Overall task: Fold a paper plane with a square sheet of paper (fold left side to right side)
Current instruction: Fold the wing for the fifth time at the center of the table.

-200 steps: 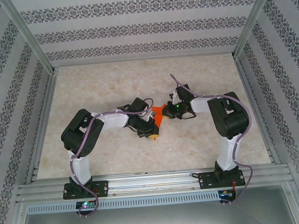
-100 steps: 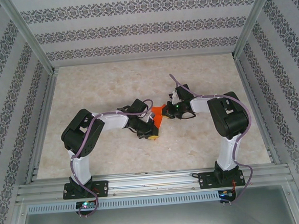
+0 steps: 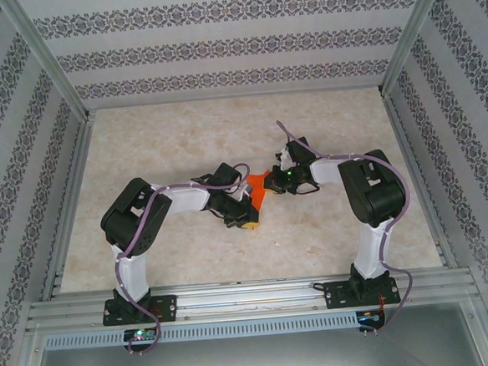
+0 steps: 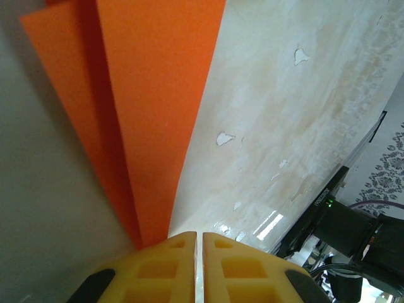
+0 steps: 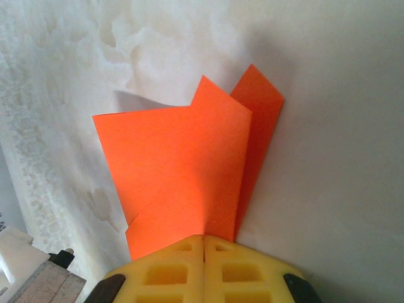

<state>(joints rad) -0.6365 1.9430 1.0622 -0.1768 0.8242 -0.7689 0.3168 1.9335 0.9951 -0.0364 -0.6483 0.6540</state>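
1. Table point(image 3: 158, 147): cream marbled top, glossy, with metal rails along both sides and the near edge.
2. Ahead of the left gripper point(image 4: 199, 235) and to its right, the top has a few small white chips point(image 4: 224, 137).
3. Folded orange paper point(image 3: 259, 186) sits between the left gripper and the right gripper point(image 5: 203, 238), pinched only in the right.
4. Paper throws a shadow on the top just past the right gripper's fingertips. Can't tell if it touches the surface.
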